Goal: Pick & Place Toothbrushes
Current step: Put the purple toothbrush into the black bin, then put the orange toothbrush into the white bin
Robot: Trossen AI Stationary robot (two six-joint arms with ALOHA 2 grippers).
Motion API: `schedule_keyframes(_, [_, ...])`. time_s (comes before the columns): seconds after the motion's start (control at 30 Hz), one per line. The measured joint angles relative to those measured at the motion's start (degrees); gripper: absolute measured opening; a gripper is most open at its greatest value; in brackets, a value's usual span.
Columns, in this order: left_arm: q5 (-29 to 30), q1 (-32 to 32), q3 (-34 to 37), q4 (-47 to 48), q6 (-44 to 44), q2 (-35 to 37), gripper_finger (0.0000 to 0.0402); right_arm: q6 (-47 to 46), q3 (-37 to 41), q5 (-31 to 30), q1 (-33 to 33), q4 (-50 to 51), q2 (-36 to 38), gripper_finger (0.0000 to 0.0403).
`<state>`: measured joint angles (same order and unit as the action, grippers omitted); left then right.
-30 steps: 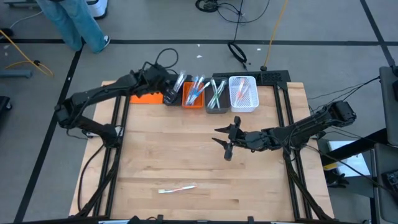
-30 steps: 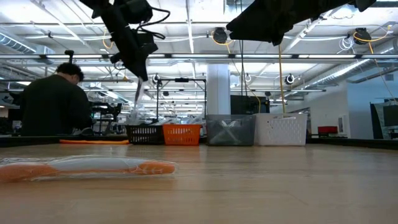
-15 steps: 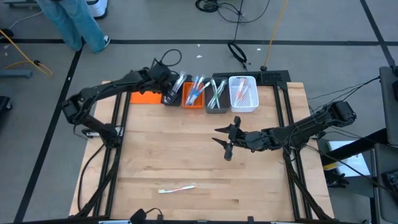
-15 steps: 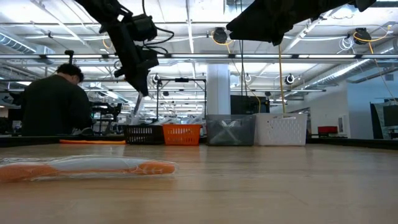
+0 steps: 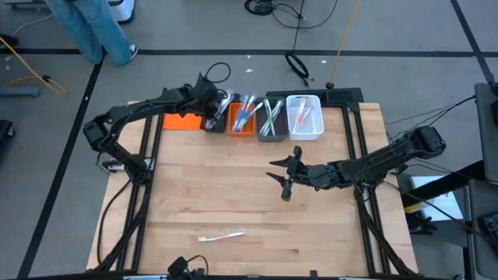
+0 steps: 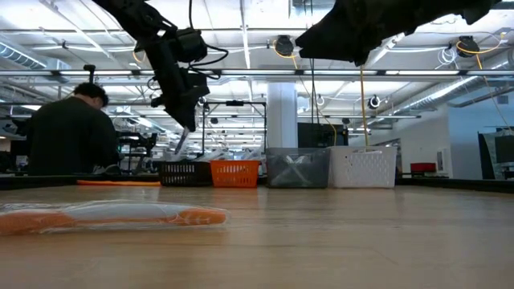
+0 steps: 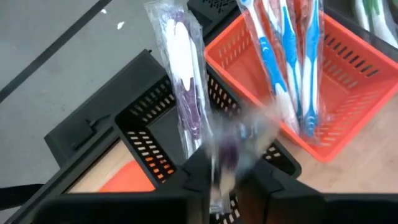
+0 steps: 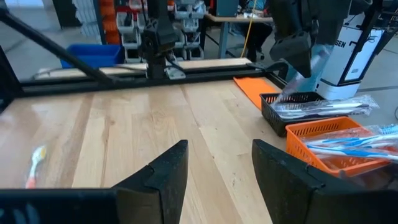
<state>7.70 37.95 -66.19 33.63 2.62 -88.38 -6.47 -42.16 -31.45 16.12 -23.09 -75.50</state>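
Four small bins stand in a row at the table's far edge: black point(image 5: 215, 118), orange point(image 5: 242, 118), grey point(image 5: 271, 120) and white point(image 5: 304, 117), each with wrapped toothbrushes in it. My left gripper point(image 7: 224, 177) hangs over the black bin point(image 7: 155, 143), its fingers a little apart. A blurred wrapped toothbrush point(image 7: 227, 146) sits between them. A purple toothbrush point(image 7: 183, 74) leans in that bin. Another toothbrush point(image 5: 222, 236) lies flat on the table near the front edge. My right gripper point(image 5: 282, 177) stands open over the table's middle right, empty. My left gripper has its fingers point(image 7: 198, 180) on either side of the blurred toothbrush's near end point(image 7: 219, 186). They come slanting down from the table's left. I cannot tell whether they touch it. The toothbrush points down into the black bin.
An orange flat piece point(image 5: 183, 122) lies left of the black bin. A person point(image 6: 72, 132) sits beyond the table's far left. Bare wood point(image 5: 233, 187) spreads between the bins and the lone toothbrush. Dark frame rails point(image 5: 148, 155) run along the table's sides.
My left gripper has sunk above the black bin. The wrapped toothbrush below its fingers has come down with it toward the bin's rim. My right arm has kept still.
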Motion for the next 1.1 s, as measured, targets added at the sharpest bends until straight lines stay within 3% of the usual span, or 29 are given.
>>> schedule_keyframes(0.5, [0.44, -0.07, 0.0, -0.96, 2.18, 0.02, 0.0212, 0.16, 2.04, 0.01, 0.0, -5.84, 0.0, 0.0169])
schedule_keyframes(0.7, [-0.62, -0.85, 0.0, -0.84, 2.31, 0.04, 0.0224, 0.1, 2.04, 0.18, 0.0, -5.8, 0.0, 0.0169])
schedule_keyframes(0.93, [-15.12, -5.08, 0.0, 2.56, 1.84, 0.07, 0.0225, 0.1, 2.04, 0.2, 0.0, -5.77, 0.0, 0.0169])
schedule_keyframes(1.1, [-16.31, -12.06, 0.0, 7.94, 2.01, 0.09, 0.0225, 0.1, 2.04, 0.2, 0.0, -5.73, 0.0, 0.0169])
